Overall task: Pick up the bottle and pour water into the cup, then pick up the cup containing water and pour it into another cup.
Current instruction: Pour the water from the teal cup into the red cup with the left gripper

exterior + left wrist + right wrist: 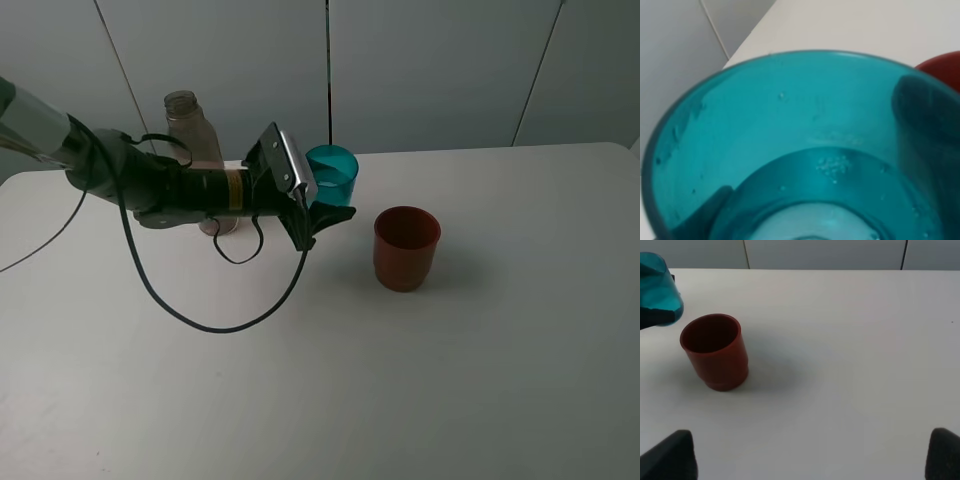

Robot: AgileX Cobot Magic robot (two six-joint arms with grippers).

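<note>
The left claw is clamped on the teal cup, just left of the red cup. The teal cup looks light, smooth and slippery, with water inside. Holding its side firmly seems best.

My left arm lies across the left half of the table, the left tool clamped on the teal cup, the bottle just behind and a cable looping down in front — no way through there. The red-brown cup stands near the teal one; right of it and along the front edge, bare table for my right tool
</note>
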